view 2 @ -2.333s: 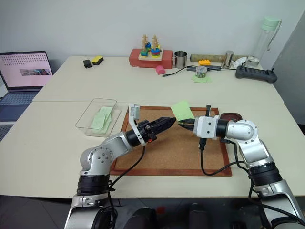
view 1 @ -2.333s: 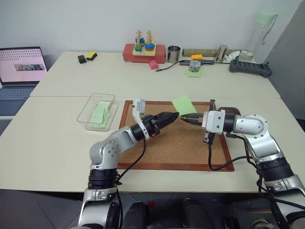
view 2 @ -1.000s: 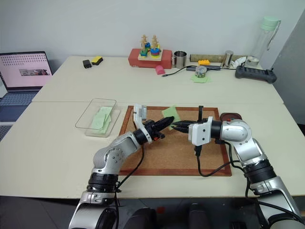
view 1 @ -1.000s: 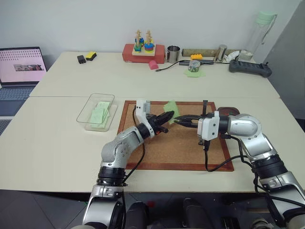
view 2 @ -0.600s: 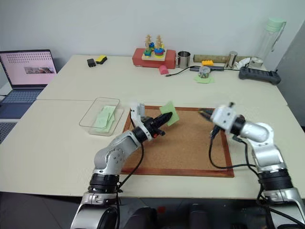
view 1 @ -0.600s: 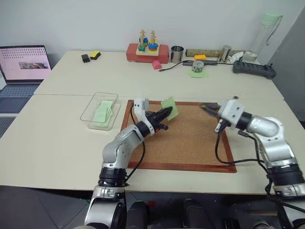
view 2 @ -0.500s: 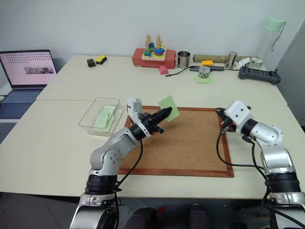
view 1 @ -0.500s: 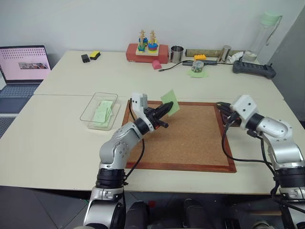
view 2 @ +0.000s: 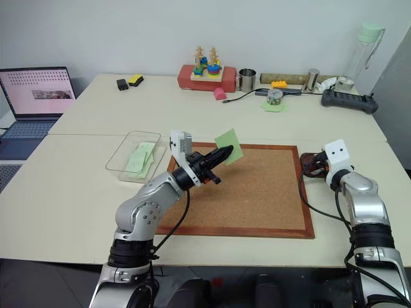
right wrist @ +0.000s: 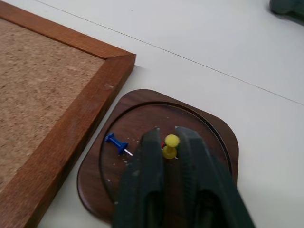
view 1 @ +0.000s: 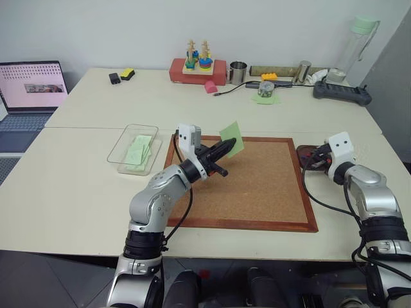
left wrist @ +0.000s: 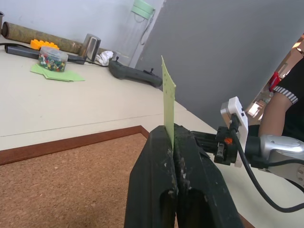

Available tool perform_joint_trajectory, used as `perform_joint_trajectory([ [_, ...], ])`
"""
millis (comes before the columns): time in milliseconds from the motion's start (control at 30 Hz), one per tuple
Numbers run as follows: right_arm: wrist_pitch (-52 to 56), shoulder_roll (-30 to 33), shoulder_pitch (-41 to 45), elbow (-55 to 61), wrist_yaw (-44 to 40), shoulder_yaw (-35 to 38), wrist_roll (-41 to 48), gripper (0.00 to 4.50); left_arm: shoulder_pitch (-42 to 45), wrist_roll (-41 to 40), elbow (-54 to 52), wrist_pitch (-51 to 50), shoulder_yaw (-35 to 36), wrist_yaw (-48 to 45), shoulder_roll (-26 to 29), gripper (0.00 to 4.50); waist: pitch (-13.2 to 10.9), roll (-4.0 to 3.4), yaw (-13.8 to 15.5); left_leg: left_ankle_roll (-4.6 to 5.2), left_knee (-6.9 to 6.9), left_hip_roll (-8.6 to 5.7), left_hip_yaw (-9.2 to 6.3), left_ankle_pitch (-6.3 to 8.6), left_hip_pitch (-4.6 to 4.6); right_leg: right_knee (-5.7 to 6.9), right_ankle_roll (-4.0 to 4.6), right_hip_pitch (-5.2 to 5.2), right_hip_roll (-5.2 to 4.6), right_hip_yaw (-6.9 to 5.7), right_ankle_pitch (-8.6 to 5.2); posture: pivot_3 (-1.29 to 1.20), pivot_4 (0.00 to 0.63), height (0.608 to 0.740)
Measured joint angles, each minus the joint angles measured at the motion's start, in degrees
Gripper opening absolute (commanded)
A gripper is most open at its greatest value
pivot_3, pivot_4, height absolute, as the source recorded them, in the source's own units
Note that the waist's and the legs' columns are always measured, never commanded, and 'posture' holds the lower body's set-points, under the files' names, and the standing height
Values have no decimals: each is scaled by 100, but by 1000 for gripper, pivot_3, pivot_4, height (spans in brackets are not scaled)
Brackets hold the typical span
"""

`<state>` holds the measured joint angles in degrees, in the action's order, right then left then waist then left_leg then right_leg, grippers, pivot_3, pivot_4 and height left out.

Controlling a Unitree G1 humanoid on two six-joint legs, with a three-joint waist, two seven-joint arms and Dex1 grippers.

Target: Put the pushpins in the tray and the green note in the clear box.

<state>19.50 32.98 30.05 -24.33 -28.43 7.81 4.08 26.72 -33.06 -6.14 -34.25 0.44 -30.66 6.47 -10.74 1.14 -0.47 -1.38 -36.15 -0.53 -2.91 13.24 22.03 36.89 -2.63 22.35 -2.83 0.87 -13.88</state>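
At about nine o'clock on the table lies the clear box (view 1: 132,149), with pale green slips already flat inside it; just beside it, toward three o'clock, sits the cork board (view 1: 250,186). Over the board's far-left part the left gripper (view 1: 223,149) is clamped tight on the green note (view 1: 232,138), pinching its lower edge so the sheet stands upright and points toward one o'clock; the paper looks thin, light and floppy, so I judge an edge pinch like this one suits it, though it may flutter or crease and could cling to a finger when let go.

At three o'clock, touching the board's right frame, rests the tray (right wrist: 209,124); a blue pushpin (right wrist: 115,142) lies in its recess, at about nine o'clock from the right gripper (right wrist: 169,142). That gripper hangs over the recess with its jaws slightly parted and a yellow pushpin (right wrist: 170,145) between the tips, apparently loosened rather than squeezed; whether it rests on the wood I cannot tell. The pins are tiny, hard, sharp and prone to roll; the head is the place to grip.
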Motion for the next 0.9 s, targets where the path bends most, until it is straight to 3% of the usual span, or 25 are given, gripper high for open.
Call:
perform_joint_trajectory([
  [500, 241, -20, 41, 142, 35, 12, 180, 4457, 6, 30, 27, 118, 7, 6, 9, 0, 0, 0, -4, 0, 0, 1, 0, 0, -1, 1, -15, 0, 0, 0, -9, 0, 150, 740],
  [700, -198, 411, -12, 1198, -945, -14, 476, 4457, 56, 60, -228, 115, 307, 243, 390, 0, -3, -2, -62, 0, 3, 5, -2, 1, 1, 1, -26, 4, 6, -2, -16, 0, 150, 740],
  [900, 313, 575, 120, 2817, -2465, -367, 1671, 4457, -16, 306, -717, 117, 935, 697, 1173, 0, -8, 3, -147, -1, 5, 14, -11, 1, -5, 5, -26, 3, 15, -4, -16, 0, 150, 740],
])
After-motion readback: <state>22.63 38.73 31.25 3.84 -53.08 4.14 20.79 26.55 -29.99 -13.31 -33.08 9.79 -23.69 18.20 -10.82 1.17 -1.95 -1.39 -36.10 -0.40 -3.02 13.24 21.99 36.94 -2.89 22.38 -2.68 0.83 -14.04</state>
